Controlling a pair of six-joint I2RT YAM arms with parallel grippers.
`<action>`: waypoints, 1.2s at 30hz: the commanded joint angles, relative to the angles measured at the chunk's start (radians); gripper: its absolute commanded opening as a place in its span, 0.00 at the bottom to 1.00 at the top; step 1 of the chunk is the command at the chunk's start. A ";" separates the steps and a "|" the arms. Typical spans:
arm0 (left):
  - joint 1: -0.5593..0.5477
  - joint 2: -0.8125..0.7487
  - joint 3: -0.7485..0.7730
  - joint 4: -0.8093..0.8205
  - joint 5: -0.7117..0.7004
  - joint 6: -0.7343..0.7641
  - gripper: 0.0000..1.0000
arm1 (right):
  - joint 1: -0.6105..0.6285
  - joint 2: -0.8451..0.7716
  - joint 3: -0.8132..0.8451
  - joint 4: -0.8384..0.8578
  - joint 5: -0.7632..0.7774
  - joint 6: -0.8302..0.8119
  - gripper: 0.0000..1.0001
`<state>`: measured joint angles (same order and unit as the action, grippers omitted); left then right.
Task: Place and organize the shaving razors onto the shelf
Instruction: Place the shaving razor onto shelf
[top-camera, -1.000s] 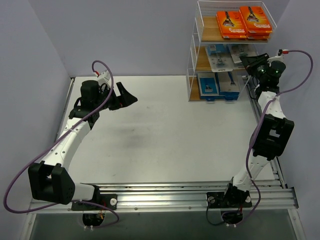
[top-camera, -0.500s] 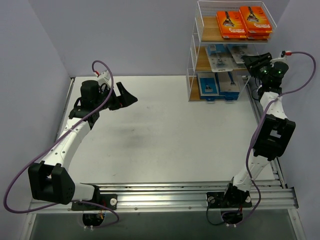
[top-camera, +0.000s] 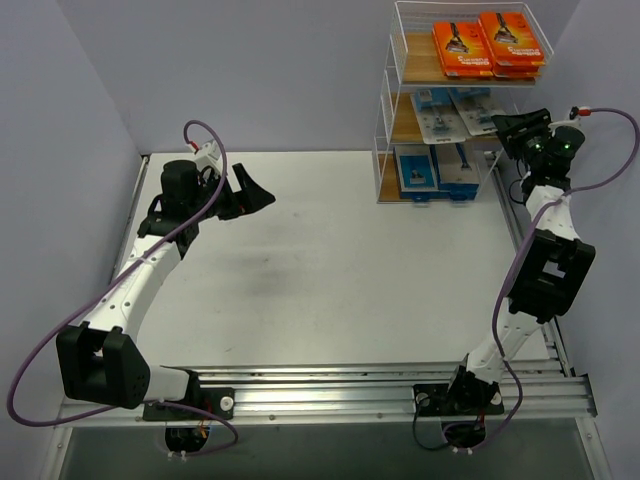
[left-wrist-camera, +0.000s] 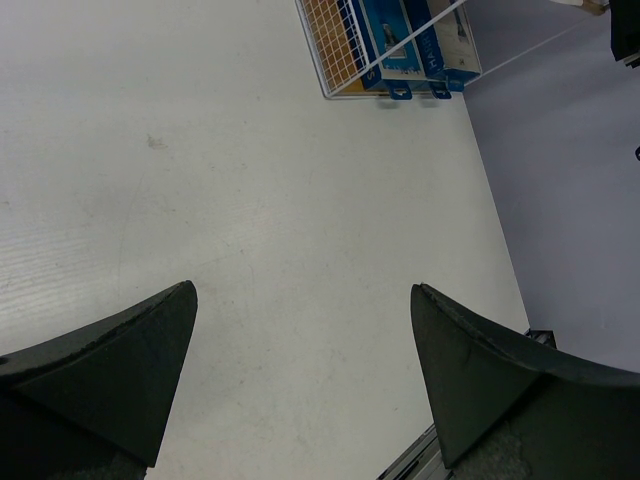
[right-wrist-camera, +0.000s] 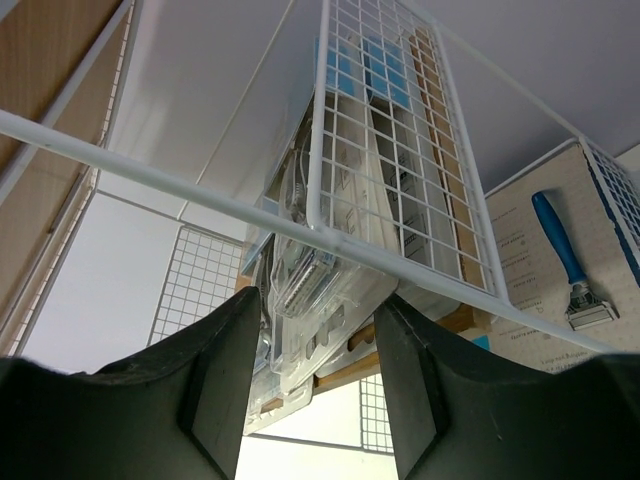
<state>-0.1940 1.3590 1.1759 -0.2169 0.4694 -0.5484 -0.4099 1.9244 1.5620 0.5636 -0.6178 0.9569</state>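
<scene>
The shelf (top-camera: 392, 100) stands at the far right of the table. Orange razor boxes (top-camera: 490, 45) lie on its top tier, clear blister packs (top-camera: 445, 110) on the middle tier, and blue boxes (top-camera: 435, 170) on the bottom tier. My right gripper (top-camera: 512, 127) hovers just off the shelf's right side at middle-tier height. In the right wrist view it (right-wrist-camera: 318, 300) is open, and a clear blister pack (right-wrist-camera: 320, 270) rests on the wooden tier behind the wire mesh (right-wrist-camera: 400, 150), untouched by the fingers. My left gripper (top-camera: 262, 195) is open and empty over the table, far left of the shelf.
The left wrist view shows my left gripper (left-wrist-camera: 302, 288) above bare table, with the shelf's base (left-wrist-camera: 335, 40) and blue boxes (left-wrist-camera: 400, 40) far ahead. A pack with a blue-handled razor (right-wrist-camera: 560, 250) lies right of the mesh. Walls close in behind the shelf and on its right.
My right gripper has drawn back to the right, away from the shelf's middle tier. The left arm has not moved.
</scene>
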 joint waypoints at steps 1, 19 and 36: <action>0.010 -0.012 0.016 0.062 0.014 -0.010 0.97 | -0.017 -0.073 -0.011 0.035 -0.013 -0.007 0.45; 0.013 -0.050 0.004 0.070 -0.018 0.010 0.97 | -0.066 -0.269 -0.173 0.032 -0.030 -0.009 0.60; -0.071 -0.100 0.010 0.005 -0.181 0.134 0.97 | -0.041 -0.610 -0.398 -0.129 0.035 -0.138 0.83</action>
<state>-0.2333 1.2999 1.1687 -0.2024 0.3569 -0.4789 -0.4675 1.3899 1.1873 0.4694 -0.6086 0.8951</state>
